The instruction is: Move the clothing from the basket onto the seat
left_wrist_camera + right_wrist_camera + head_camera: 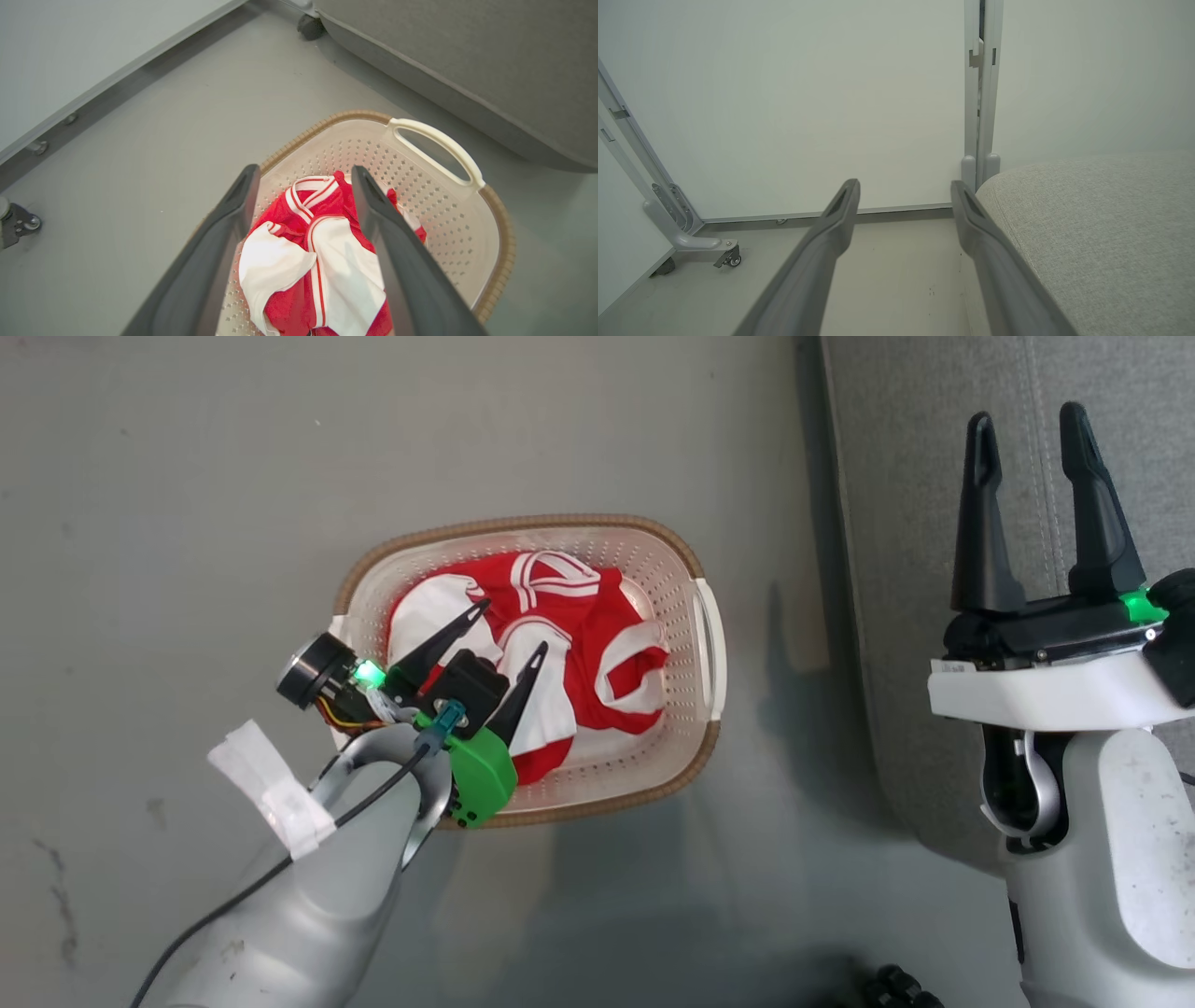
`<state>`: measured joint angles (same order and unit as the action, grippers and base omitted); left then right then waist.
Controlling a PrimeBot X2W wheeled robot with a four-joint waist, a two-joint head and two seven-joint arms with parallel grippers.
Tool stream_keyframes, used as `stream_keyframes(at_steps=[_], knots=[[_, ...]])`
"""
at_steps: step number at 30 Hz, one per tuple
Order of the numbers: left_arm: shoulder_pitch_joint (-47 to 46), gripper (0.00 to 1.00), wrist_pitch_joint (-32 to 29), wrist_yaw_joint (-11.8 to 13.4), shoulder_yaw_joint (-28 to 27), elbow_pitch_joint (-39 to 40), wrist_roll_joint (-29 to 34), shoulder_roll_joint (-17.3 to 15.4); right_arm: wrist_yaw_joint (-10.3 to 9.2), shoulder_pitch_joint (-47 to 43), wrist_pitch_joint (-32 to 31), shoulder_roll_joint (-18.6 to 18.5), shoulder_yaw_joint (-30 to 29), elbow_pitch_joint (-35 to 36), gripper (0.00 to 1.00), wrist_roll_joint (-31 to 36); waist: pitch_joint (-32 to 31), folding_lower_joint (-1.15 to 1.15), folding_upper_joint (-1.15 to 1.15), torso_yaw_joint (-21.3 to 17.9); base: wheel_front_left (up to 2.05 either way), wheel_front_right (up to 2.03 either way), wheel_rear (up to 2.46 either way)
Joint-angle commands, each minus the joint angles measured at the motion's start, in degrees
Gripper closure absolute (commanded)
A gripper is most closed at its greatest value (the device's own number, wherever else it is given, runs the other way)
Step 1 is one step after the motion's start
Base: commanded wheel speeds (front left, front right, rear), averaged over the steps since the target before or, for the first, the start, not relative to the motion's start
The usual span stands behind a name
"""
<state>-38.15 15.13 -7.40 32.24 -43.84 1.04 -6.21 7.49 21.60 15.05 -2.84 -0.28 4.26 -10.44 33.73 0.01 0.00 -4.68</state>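
Clothing (560, 653), a red and white jersey, lies crumpled inside the basket (523, 523), which stands on the floor (187, 523) just beside the seat (934, 476). The left gripper (514, 623) hangs over the near end of the basket, its two fingers spread apart with nothing between them. In the left wrist view the fingers frame the jersey's white panel, and I cannot tell whether the tips touch the cloth. The right gripper (1025, 415) is also spread and empty, held over the edge of the seat, well apart from the basket.

By my reading, the step in hand is the reach for the pick: nothing is grasped yet and none of the jersey is on the seat. The next move calls for the left gripper to go down into the heap and close on a thick fold rather than a thin edge. It should then lift until the cloth clears the rim and carry it across to the seat.
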Motion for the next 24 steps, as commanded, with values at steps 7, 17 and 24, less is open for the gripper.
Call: stream_keyframes(at_steps=[7,17,24], knots=[[-11.45,0.0,0.04,-0.04,9.49,-12.29,-3.28,-3.32,0.0,3.39,0.2,-0.03,0.75,2.71,0.0,-3.14,16.69,-0.01,0.0,-10.92,0.0,0.0,0.0],[-20.57,0.0,-0.68,0.31,13.31,-24.48,-1.78,-6.29,0.0,5.21,0.2,0.0,2.36,5.21,0.0,-7.36,23.0,-0.01,0.0,-16.45,0.0,0.0,0.0],[-24.08,0.0,-2.98,4.84,14.81,-28.14,0.18,-8.49,0.0,5.67,0.2,-0.03,3.37,6.35,0.0,-9.5,25.71,-0.01,0.0,-18.76,0.0,0.0,0.0]])
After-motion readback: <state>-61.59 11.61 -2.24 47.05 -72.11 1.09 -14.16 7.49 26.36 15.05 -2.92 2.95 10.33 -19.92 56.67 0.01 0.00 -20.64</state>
